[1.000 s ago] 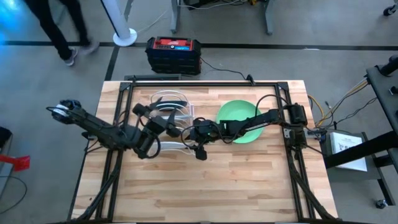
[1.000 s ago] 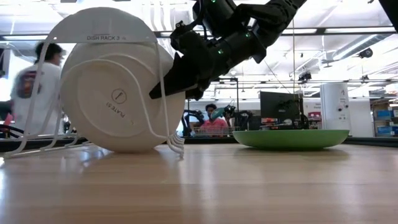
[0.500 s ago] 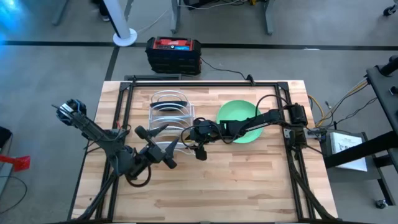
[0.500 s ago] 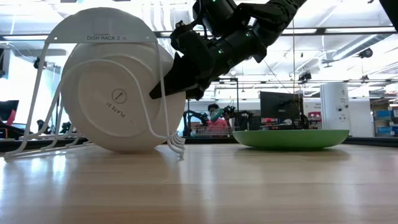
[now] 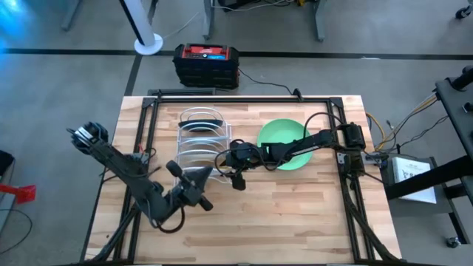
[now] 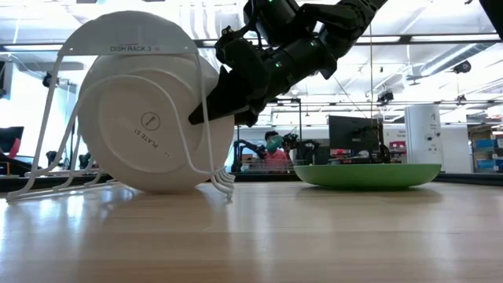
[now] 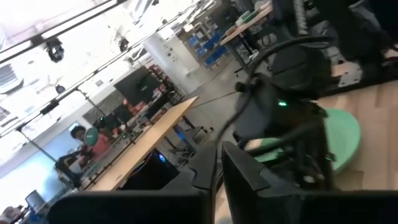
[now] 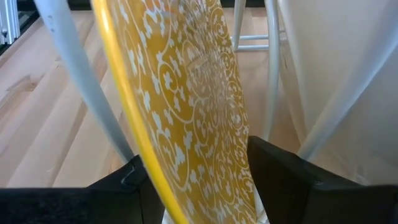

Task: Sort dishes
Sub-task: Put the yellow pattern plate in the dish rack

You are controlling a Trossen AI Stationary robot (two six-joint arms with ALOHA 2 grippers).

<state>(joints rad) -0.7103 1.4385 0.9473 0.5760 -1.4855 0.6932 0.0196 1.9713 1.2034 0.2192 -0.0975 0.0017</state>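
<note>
A white wire rack stands on the table's left half with plates upright on edge in its slots. The nearest to the low view is a white plate, seen from its underside. A yellow patterned plate stands in the rack between the fingers of my right gripper, which reaches in from the rack's right side. A light green plate lies flat on the table under the right arm. My left gripper is shut and empty, near of the rack. My right gripper has the yellow patterned plate's rim between its two fingers, one finger on each face. The fingers come from the table's right, slanting down. The plate stands upright on edge between the rack's wires.
A red and black box sits on the floor beyond the far edge. Black frame bars run along both sides of the table. Bare wood spreads over the near half. People sit in the room behind.
My left gripper has drawn away from the rack toward the table's near edge, swinging to the right, and its fingers have shut with nothing between them. A person at the low view's left has gone out of view.
</note>
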